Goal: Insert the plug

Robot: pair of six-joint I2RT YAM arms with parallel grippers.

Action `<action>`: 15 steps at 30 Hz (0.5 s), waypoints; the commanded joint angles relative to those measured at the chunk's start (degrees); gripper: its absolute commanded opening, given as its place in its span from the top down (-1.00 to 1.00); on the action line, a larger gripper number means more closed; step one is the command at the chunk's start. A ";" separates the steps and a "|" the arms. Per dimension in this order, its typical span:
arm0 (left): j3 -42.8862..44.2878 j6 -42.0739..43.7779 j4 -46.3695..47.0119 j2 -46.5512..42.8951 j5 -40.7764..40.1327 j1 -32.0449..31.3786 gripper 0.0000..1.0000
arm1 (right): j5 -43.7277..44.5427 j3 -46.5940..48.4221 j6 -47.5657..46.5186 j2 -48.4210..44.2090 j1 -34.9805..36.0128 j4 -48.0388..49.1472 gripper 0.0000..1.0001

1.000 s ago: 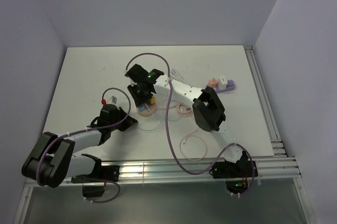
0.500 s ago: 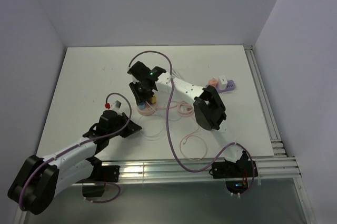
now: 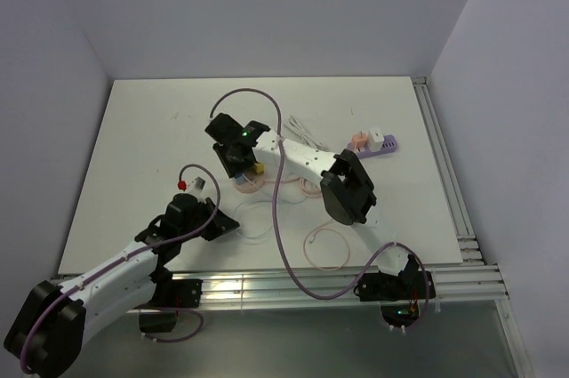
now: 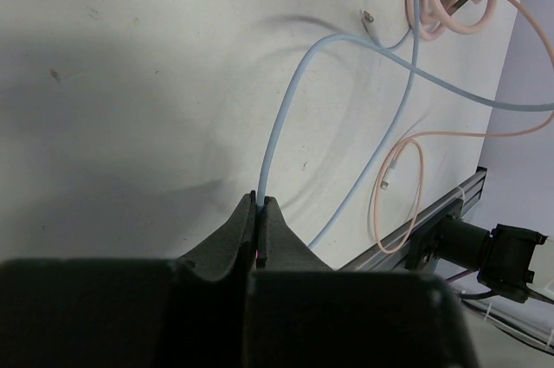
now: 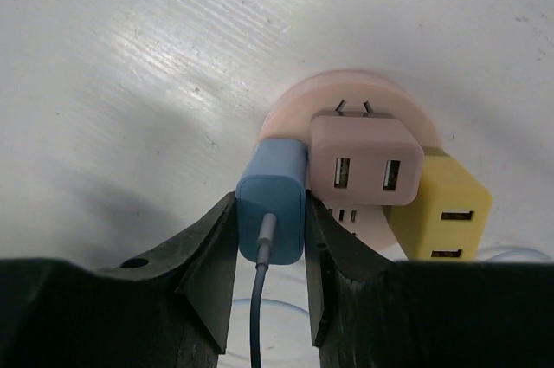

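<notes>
Blue plug (image 5: pixel 273 190) sits at the rim of the round pink socket hub (image 5: pixel 299 100), just beside a pink adapter (image 5: pixel 366 160) and a yellow adapter (image 5: pixel 443 203), with the right gripper (image 5: pixel 270 209) clamped on its sides. Apart from the hub, the left gripper (image 4: pixel 260 209) has its fingers pressed together, pinching a pale blue cable (image 4: pixel 284 121).

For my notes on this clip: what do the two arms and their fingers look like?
Both have white links joined by bulky black joints, and a lilac cable loops loosely along each. The left arm carries a small red cap near its wrist. The right arm shows a green light there. The fingers on both are matte black and wedge-shaped.
</notes>
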 commanded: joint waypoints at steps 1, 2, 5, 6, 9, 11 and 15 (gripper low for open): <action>-0.31 -0.63 0.09 -0.72 -0.39 -0.20 0.99 | 4.55 -4.13 0.59 9.90 1.15 -3.54 1.00; -0.31 -0.63 0.35 -0.55 -0.12 -0.29 0.99 | 4.65 -5.01 0.68 10.61 1.32 -3.36 1.00; -0.14 -0.54 0.09 -0.81 -0.12 -0.20 0.99 | 4.12 -6.59 1.12 12.98 1.33 -2.48 1.00; 0.04 -0.45 -0.08 -0.90 -0.12 -0.20 0.99 | 3.95 -7.03 1.29 13.60 1.41 -1.87 1.00; 0.74 -0.19 -1.66 -2.04 -0.56 -0.20 0.99 | 2.45 -10.54 2.08 13.43 1.24 0.93 1.00; 1.36 0.42 -2.46 -3.53 -1.78 -0.29 0.99 | 0.44 -13.79 2.61 12.64 1.06 2.70 1.00; 2.59 1.31 -7.64 -5.82 -4.16 -0.29 0.99 | 0.25 -12.93 2.00 12.11 1.15 2.18 1.00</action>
